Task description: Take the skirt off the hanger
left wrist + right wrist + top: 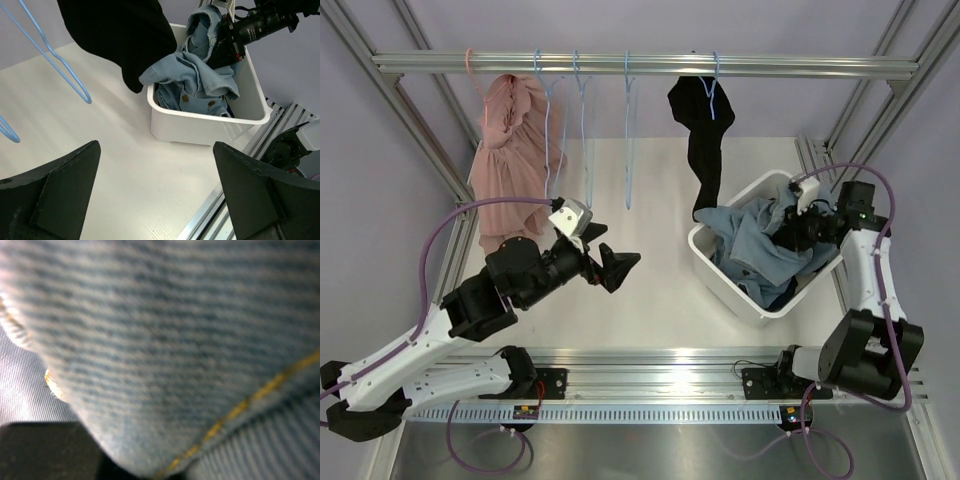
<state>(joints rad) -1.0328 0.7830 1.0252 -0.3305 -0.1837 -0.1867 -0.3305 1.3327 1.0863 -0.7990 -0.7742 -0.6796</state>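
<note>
A pink garment (pixel 510 150) hangs on a hanger at the left of the rail (pixel 800 67). A black garment (pixel 705 150) hangs on a blue hanger at the right and also shows in the left wrist view (pixel 120 35). A blue denim garment with buttons (pixel 755 250) lies crumpled in the white bin (pixel 720 275). My left gripper (pixel 615 255) is open and empty above the table's middle (pixel 157 195). My right gripper (pixel 790 235) is down in the bin among the denim (pixel 160 340), which fills its wrist view and hides its fingertips.
Three empty blue wire hangers (pixel 585 130) hang between the pink and black garments; two show in the left wrist view (pixel 60 65). The bin (pixel 200 130) stands at the table's right. Aluminium frame posts stand at both sides.
</note>
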